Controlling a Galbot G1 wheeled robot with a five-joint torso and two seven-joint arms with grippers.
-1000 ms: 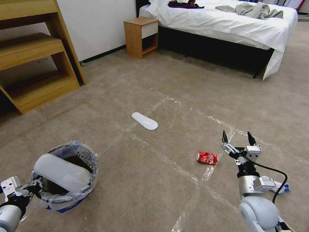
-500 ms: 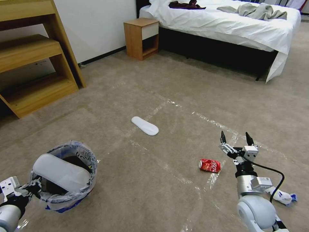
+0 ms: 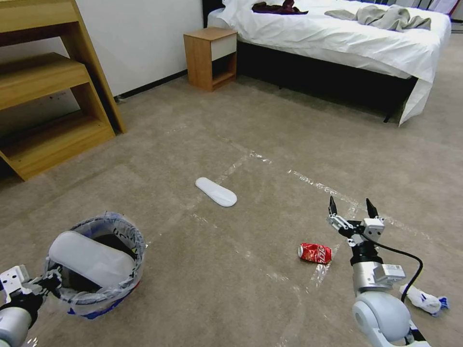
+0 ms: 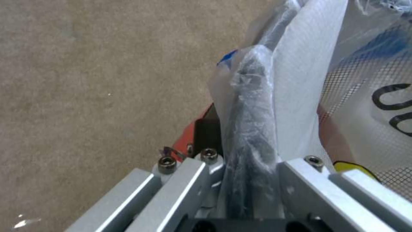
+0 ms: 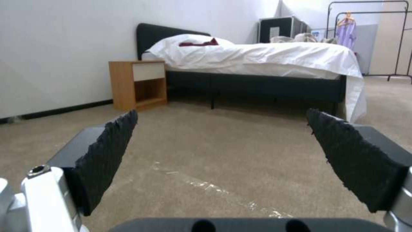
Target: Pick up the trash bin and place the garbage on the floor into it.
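Your left gripper (image 3: 46,282) at lower left clamped the trash bin (image 3: 96,262)'s rim. Your right gripper (image 3: 351,212), spread wide and empty, hovered lower right beside the crushed can (image 3: 315,253).

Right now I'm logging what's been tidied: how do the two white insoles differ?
One insole lies tilted across the rim of the trash bin, which the left hand grips; the other insole lies flat on the floor. The binned one looks larger, being nearer the camera. The floor one sits beyond the red can. Both are plain white, elongated, with rounded ends.
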